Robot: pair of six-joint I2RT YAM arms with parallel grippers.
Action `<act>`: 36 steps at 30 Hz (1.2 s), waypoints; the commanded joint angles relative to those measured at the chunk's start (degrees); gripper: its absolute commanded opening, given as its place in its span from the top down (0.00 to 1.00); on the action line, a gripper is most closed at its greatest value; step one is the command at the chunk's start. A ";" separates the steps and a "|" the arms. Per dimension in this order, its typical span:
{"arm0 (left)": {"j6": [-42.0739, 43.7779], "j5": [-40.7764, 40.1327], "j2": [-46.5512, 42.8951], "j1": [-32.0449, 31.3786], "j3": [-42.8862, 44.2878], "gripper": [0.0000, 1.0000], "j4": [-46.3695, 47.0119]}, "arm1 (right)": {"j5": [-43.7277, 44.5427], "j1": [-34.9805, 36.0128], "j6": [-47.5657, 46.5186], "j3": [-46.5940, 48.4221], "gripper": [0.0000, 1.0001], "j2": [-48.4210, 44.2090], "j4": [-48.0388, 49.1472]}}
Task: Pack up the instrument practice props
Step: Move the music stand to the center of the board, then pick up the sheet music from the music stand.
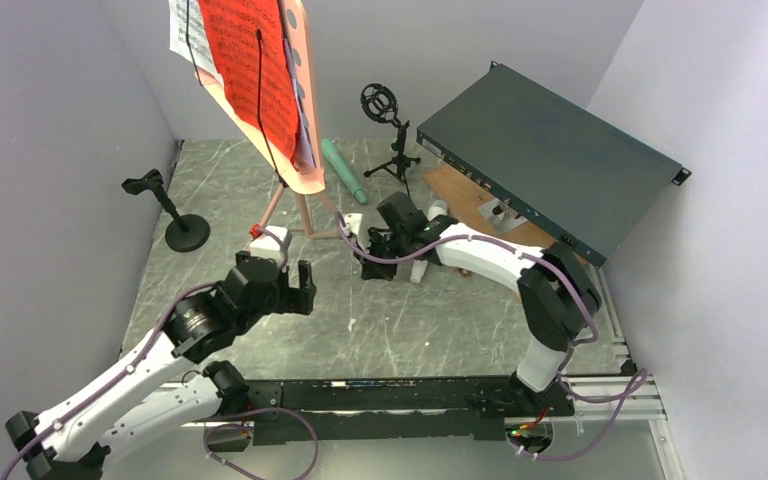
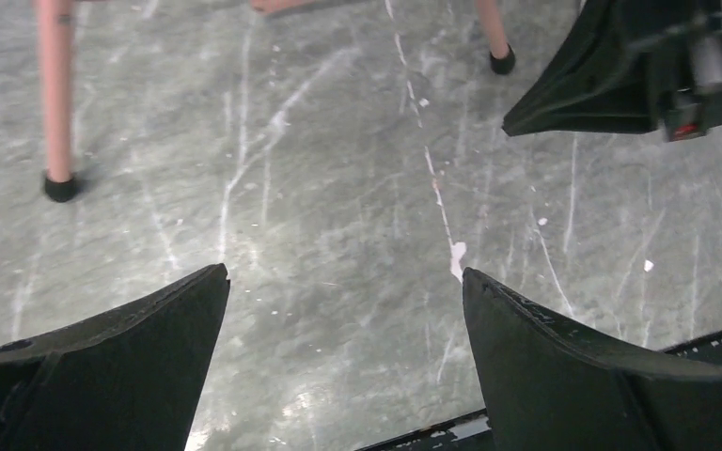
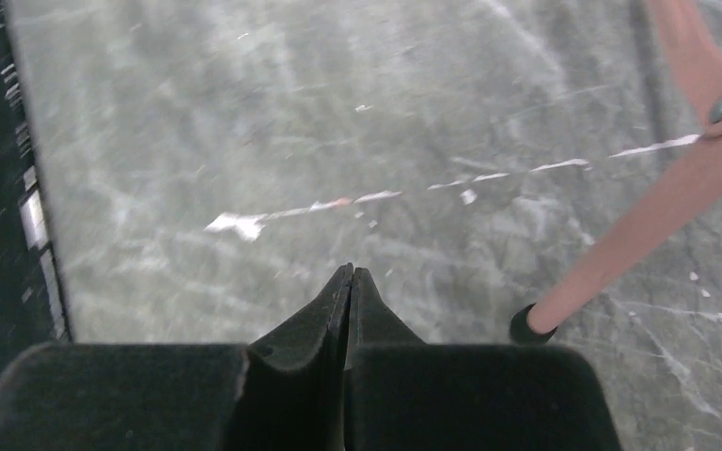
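Note:
The pink tripod (image 1: pixel 300 150) stands at the back centre and bears red (image 1: pixel 250 60), white (image 1: pixel 185 35) and lavender (image 1: pixel 304 125) pages. A green microphone (image 1: pixel 345 170) lies behind it. One black mount (image 1: pixel 392 135) stands on a small tripod, another (image 1: pixel 182 228) on a round base at the left. A white microphone (image 1: pixel 420 271) lies partly hidden under my right arm. My left gripper (image 1: pixel 280 285) (image 2: pixel 343 277) is open and empty over bare table, near a pink leg (image 2: pixel 54 94). My right gripper (image 1: pixel 372 268) (image 3: pixel 351 272) is shut and empty beside another leg (image 3: pixel 620 254).
A large dark green metal box (image 1: pixel 550 150) lies tilted at the back right over a brown wooden board (image 1: pixel 465 195). Grey walls close in the left, back and right. My right gripper also shows at the top right of the left wrist view (image 2: pixel 620 75).

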 commanded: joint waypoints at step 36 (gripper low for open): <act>11.13 12.41 3.51 0.31 37.34 0.02 6.70 | 10.24 -7.61 9.43 4.98 0.69 1.18 12.49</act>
